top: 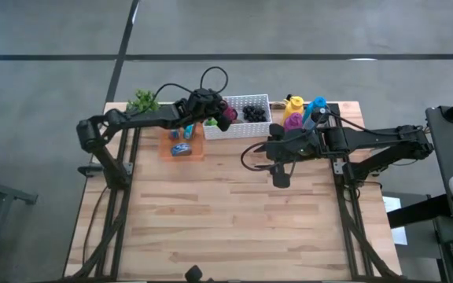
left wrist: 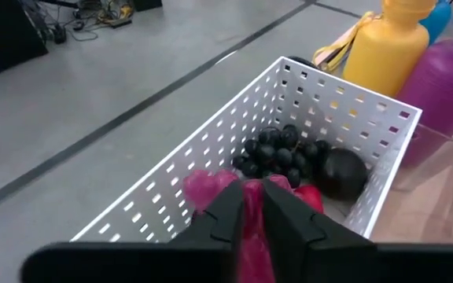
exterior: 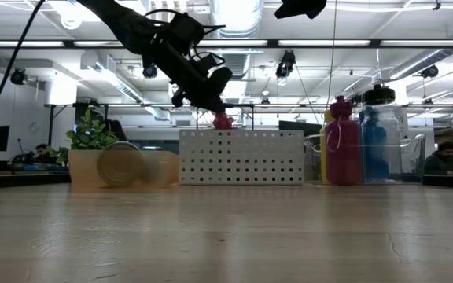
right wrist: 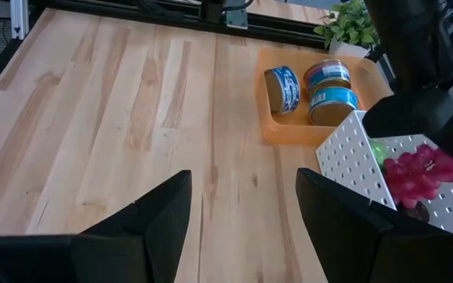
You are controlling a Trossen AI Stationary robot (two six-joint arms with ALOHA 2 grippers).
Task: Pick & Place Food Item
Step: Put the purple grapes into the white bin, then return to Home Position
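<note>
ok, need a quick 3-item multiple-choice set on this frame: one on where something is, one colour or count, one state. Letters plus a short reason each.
1. Where is the left tool?
A. over the white basket
B. over the orange tray
C. at the table's near edge

2. How many cans lie on the orange tray?
A. one
B. three
C. five

3. What state is the right tool in?
A. shut on a bottle
B. shut on a can
C. open, holding nothing

Answers:
1 A: the high view shows it at the basket's left end.
2 B: the right wrist view shows three.
3 C: its fingers stand wide apart over bare table, while the left tool grips pink grapes.
</note>
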